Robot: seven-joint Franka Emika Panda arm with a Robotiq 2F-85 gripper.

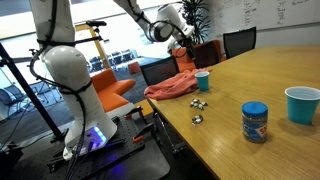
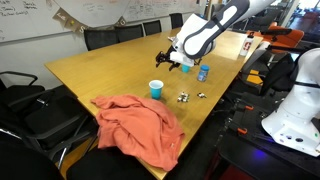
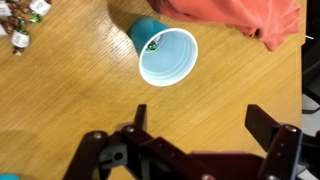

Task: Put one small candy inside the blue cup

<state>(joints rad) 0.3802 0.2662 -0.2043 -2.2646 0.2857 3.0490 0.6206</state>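
Observation:
A small blue cup (image 3: 168, 58) stands upright on the wooden table; it shows in both exterior views (image 1: 202, 80) (image 2: 156, 90). A tiny shiny candy (image 3: 152, 45) lies inside it against the wall. More small candies (image 3: 16, 40) lie loose on the table beside the cup, seen also in both exterior views (image 1: 198, 102) (image 2: 183, 97). My gripper (image 3: 200, 125) is open and empty, held above the table a little off from the cup; it shows in both exterior views (image 1: 180, 38) (image 2: 176, 62).
A red cloth (image 2: 140, 125) (image 1: 170, 87) (image 3: 235, 20) lies at the table edge next to the cup. A blue-lidded jar (image 1: 255, 121) (image 2: 203, 73) and a second blue cup (image 1: 302, 104) stand further along the table. Office chairs (image 1: 238, 42) ring the table.

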